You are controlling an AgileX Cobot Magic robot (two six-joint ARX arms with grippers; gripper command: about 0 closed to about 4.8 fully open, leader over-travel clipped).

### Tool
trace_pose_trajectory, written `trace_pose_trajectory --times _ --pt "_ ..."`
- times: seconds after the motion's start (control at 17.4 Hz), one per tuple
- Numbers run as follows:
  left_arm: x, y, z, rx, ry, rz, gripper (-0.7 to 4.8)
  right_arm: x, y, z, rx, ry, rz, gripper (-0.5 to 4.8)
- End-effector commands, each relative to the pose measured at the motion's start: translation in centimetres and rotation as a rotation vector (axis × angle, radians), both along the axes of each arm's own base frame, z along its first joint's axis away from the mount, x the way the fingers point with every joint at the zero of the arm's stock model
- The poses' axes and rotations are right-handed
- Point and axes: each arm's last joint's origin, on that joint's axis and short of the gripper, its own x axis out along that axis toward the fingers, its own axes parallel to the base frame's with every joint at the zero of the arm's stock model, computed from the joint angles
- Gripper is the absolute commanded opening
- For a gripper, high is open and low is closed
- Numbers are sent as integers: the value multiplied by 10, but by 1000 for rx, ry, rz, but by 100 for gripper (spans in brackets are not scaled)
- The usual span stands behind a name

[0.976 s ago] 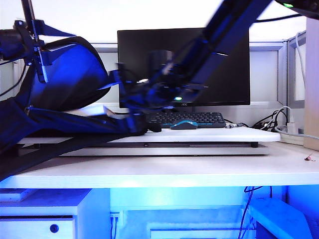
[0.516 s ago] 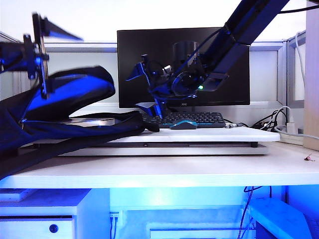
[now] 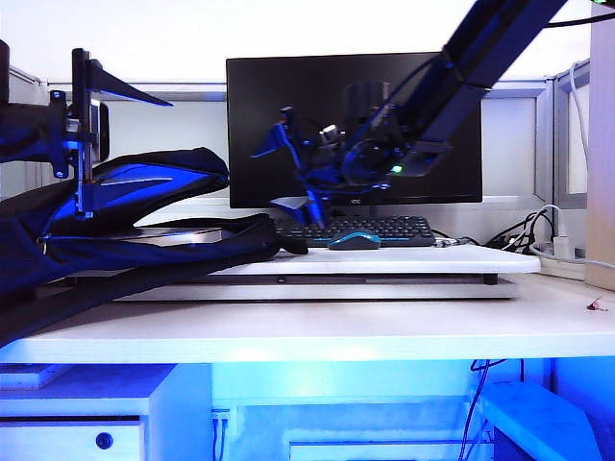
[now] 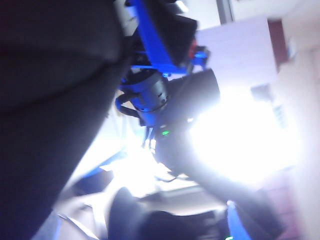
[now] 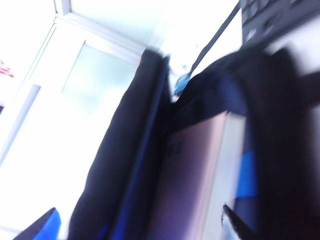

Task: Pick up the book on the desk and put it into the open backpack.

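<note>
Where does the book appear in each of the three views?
Exterior view: the book is a pale sliver inside the backpack mouth, on the left.
Left wrist view: not in it; only dark fabric and the other arm show.
Right wrist view: the pink cover fills the lower middle, between the backpack walls.
Shared landmark: the backpack.

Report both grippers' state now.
Left gripper: open, empty, above the backpack.
Right gripper: open, empty, before the monitor.

Dark blue-black arms with round black joint housings, thin black cables along the links, small green indicator light near right gripper (image 3: 300, 178), left gripper (image 3: 86, 134) with flat black tapered fingers.
</note>
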Motion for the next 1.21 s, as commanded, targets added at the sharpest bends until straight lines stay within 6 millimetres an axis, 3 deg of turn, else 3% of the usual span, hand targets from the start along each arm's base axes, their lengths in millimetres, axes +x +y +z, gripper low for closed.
trace_pose_trajectory --times 0.06,0.29,0.46,0.75,0.8,0.86,0.98,1.09,1.15,1.21 --pt "-3 -3 15 54 -198 10 474 1 -12 17 -109 -75 -15 414" --pt "-16 -15 45 77 -350 -8 457 -1 -33 42 -206 -137 -56 414" --pt "-28 -19 68 80 -413 -19 445 -7 -51 73 -290 -206 -105 413" --pt "-40 -23 87 94 -502 -35 428 -20 -73 112 -394 -274 -149 409" --pt "-43 -23 92 112 -571 -28 398 -25 -78 118 -445 -270 -150 409" --pt "-50 -15 105 175 -716 60 359 -35 -82 128 -559 -284 -152 409" --pt "-62 -1 121 315 -810 221 358 -49 -88 144 -685 -298 -182 409" --pt "-83 17 135 610 -855 382 360 -65 -99 169 -731 -309 -224 408" --pt "-110 29 150 904 -851 477 365 -83 -106 194 -720 -341 -242 379" --pt "-127 33 159 994 -832 537 365 -97 -110 212 -734 -385 -249 358"
